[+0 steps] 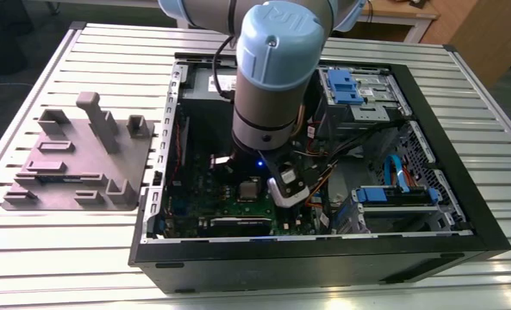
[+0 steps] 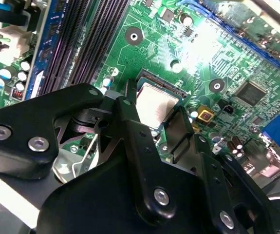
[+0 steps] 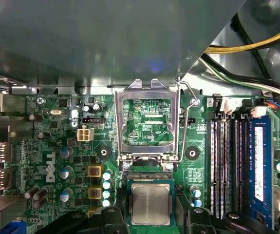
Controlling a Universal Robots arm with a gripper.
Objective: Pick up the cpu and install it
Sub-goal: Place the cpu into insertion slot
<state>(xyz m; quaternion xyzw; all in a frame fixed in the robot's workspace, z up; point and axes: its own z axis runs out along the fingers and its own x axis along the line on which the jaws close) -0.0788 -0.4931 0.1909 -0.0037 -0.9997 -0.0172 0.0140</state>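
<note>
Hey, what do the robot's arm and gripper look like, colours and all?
The arm is a silver-grey tube with pale blue rounded joint caps; a black cable runs beside it and a small blue light glows near the wrist. The gripper is black, made of flat linked plates with silver screws.

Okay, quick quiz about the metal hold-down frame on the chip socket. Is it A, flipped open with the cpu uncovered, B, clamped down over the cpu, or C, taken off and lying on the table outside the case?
A: in the first wrist view the metal frame stands swung open, the green board shows through its window, and the cpu lies uncovered beside it.
</note>
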